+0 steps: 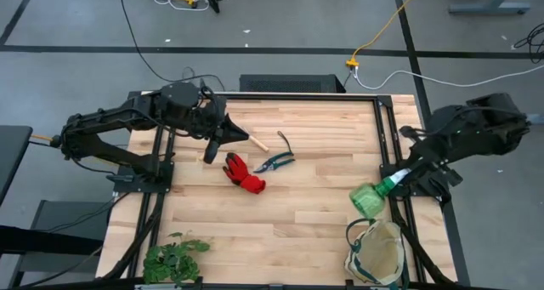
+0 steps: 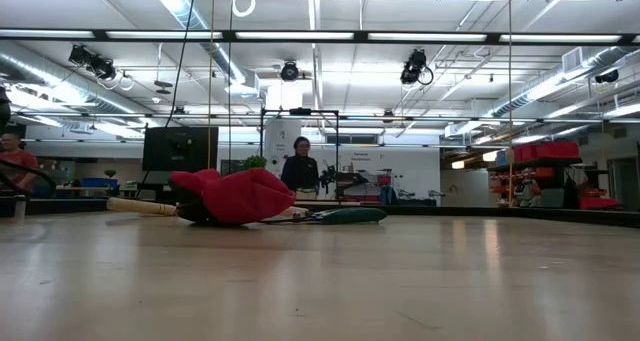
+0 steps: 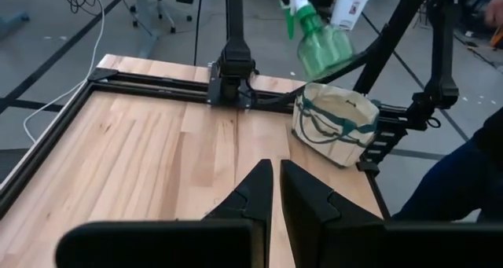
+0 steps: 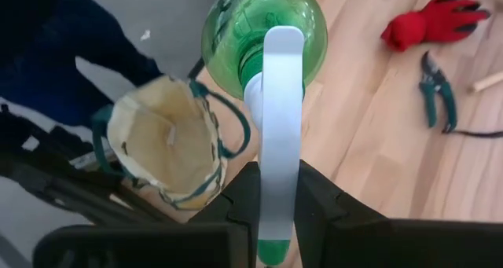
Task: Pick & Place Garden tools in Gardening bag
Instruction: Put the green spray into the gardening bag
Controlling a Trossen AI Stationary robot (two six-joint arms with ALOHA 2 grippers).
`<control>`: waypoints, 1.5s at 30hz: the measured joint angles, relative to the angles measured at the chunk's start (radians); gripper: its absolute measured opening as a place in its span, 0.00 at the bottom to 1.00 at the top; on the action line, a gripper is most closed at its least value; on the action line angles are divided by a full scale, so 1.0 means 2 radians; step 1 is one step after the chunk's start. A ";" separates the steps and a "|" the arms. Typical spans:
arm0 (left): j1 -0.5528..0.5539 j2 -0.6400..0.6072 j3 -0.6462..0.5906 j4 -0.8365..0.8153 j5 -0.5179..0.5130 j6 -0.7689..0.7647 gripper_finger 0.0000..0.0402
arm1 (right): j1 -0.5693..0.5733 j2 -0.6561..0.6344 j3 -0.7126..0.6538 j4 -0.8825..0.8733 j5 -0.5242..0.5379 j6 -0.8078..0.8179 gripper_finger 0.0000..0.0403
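A green spray bottle with a white spray head hangs over the table's right edge, just beyond the cream gardening bag; my right gripper is shut on it. The bag stands open at the near right corner. Mid-table lie a red glove, dark pruning shears and a wooden tool handle, whose other end is hidden under my left arm. My left gripper is shut on nothing, above the table's far left part beside the glove. My right gripper pinches the bottle's white spray head between its two fingers, which lie along it. The green body reaches out past the fingertips and slants downward. The bottle is lifted clear of the table, above and beside the bag's open mouth.
A leafy green plant bunch lies at the near left corner. A person in dark blue clothing stands close to the table's right near corner, by the bag. Black frame rails run along the table's edges. Bare wood spreads between glove and bag.
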 joint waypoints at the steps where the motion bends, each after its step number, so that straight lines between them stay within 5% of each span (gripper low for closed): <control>1: 0.000 0.000 0.000 0.000 0.000 0.000 0.07 | 0.000 0.002 0.008 0.000 0.000 0.003 0.13; 21: 0.000 0.000 0.000 0.002 -0.018 -0.017 0.07 | 0.017 0.016 0.030 0.001 0.003 -0.004 0.13; 45: 0.000 0.000 0.000 0.004 -0.009 -0.028 0.07 | 0.023 0.020 0.030 0.205 -0.101 0.061 0.13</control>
